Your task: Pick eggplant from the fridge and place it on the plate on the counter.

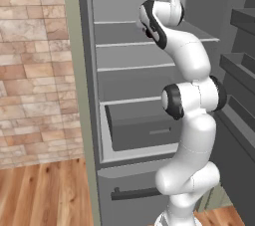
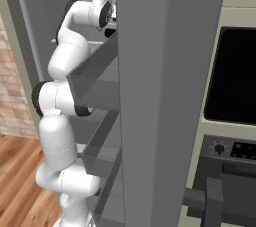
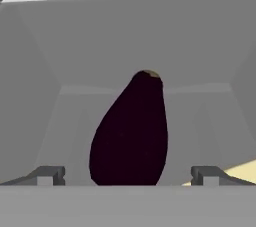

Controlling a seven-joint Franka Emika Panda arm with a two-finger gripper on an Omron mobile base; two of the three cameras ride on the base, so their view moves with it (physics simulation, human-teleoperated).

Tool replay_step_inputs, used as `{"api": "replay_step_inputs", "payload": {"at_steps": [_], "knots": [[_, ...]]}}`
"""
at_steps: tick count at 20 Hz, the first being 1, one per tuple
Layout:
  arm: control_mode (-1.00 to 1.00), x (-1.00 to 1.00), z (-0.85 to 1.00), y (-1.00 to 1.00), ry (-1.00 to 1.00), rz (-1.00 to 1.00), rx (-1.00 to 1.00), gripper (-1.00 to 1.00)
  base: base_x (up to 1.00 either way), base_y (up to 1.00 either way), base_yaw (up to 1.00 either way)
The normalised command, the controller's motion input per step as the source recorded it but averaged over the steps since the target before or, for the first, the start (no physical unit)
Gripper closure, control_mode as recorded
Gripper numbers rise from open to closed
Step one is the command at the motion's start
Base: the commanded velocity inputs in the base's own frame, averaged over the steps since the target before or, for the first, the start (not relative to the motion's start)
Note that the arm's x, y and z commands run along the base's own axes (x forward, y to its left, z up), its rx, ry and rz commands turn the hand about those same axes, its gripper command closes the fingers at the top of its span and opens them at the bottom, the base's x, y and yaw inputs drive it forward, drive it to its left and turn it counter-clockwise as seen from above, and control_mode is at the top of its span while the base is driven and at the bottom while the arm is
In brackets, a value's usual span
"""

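— So, where is the eggplant point(image 3: 131, 133) at this moment?

— It lies on a grey shelf inside the fridge point(image 1: 129, 78), with its narrow stem end toward the back wall. From the hand view it sits between the two finger tips, and neither tip touches it.

— And the gripper point(image 3: 128, 176)?

— Its jaws are spread wide, one tip at each side of the eggplant's broad end. It holds nothing.

— What about the fridge itself?

— Its inside is plain grey, with thin light shelves one above another. Under them there is a dark grey drawer point(image 1: 142, 126) with a small handle. The fridge door point(image 2: 165, 101) stands open and, in the right base view, shows its grey bins on the inner side. The arm reaches into the upper part of the fridge.

— And the room around it?

— To the left of the fridge there is a brick wall point(image 1: 32, 70), and below it a wooden floor point(image 1: 45, 195). To the right, behind the open door, a black oven point(image 2: 235, 81) is built into a pale cabinet. A pale yellow thing point(image 3: 240, 170) shows at the right edge of the shelf, near the right finger tip.
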Motion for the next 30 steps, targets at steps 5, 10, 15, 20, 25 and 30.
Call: {"api": "replay_step_inputs", "payload": {"at_steps": [5, 10, 15, 20, 25, 30], "knots": [[-1.00, 0.00, -0.25, 0.00, 0.01, 0.00, 0.00, -1.00, 0.00, 0.00, 0.00], [-1.00, 0.10, -0.23, 0.00, 0.00, 0.00, 0.00, -1.00, 0.00, 0.00, 0.00], [-1.00, 0.33, -0.03, 0.00, 0.00, 0.00, 0.00, -1.00, 0.00, 0.00, 0.00], [-1.00, 0.36, 0.00, 0.00, 0.00, 0.00, 0.00, -1.00, 0.00, 0.00, 0.00], [-1.00, 0.20, -0.09, 0.00, 0.00, 0.00, 0.00, -1.00, 0.00, 0.00, 0.00], [-1.00, 0.04, -0.13, 0.00, 0.02, 0.00, 0.00, 1.00, 0.00, 0.00, 0.00]]}}
